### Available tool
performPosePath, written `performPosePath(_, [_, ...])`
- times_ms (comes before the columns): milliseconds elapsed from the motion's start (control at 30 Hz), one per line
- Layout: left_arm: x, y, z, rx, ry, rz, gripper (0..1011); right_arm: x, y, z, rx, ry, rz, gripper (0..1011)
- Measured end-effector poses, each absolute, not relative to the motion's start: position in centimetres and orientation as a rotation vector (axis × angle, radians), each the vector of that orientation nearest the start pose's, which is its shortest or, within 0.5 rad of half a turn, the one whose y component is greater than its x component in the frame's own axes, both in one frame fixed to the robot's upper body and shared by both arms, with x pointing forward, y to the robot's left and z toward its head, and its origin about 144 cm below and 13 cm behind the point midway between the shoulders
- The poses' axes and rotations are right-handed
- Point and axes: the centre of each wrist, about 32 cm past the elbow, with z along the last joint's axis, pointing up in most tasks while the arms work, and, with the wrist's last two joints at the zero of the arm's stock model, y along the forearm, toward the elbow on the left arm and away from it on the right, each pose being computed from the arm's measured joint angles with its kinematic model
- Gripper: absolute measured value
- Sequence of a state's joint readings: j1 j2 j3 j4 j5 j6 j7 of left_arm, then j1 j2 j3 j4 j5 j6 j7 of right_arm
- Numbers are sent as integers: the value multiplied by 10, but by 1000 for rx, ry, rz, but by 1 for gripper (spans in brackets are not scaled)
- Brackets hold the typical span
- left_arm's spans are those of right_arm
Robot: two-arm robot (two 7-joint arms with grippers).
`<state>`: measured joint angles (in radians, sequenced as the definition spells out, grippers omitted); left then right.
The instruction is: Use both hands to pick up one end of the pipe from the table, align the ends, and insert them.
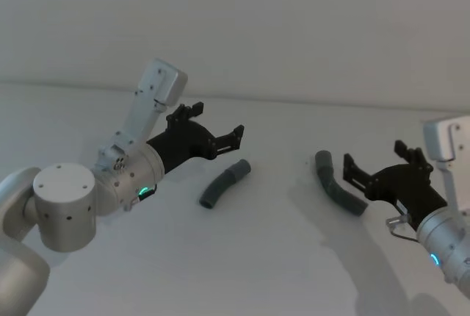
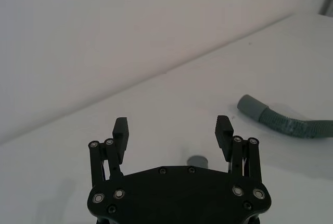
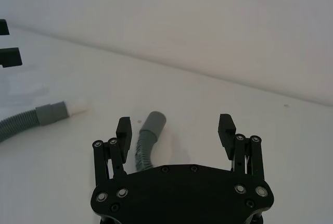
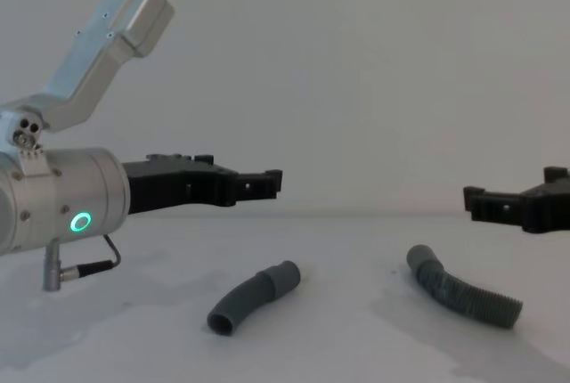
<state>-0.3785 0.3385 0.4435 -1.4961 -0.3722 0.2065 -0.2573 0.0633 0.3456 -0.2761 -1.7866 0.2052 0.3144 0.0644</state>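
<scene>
Head view, read from left to right.

Left gripper [image 1: 218, 121]: held above the bench [image 1: 257, 264], aimed forward and rightward. Its jaws are spread wide with nothing between them.

Left hose piece [image 1: 224, 182]: lying flat on the bench just below and beyond that gripper, in a gentle curve. Its cuff [image 1: 241, 167] is at the far end. The right wrist view shows a narrower white tip [image 3: 77, 106] projecting from this cuff.

Right hose piece [image 1: 339, 184]: also flat on the bench, well apart from the first. Its plain cuff [image 1: 323, 159] is at the far end, the end nearer the other piece.

Right gripper [image 1: 374, 159]: poised above and just beside the right piece, jaws likewise wide open and empty. In the right wrist view the piece lies on the bench in line with the gap between them.

Handling, as judged: both pieces look light, and the ribbed bodies probably flex. A hold far from the end would therefore let the cuff droop or swing. The cuffs appear smooth and stiffer, and so more slippery. The better hold is likely across the ribs directly behind each cuff, leaving the cuff and the white tip free to meet. Being round, either piece may roll as the jaws close.
</scene>
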Motion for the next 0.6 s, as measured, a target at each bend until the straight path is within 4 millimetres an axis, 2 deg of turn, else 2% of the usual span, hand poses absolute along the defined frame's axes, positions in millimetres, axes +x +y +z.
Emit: performPosePath(600, [529,198,1221,204,101,914,1001,469,-209,1206,-285,28,-1166,1003])
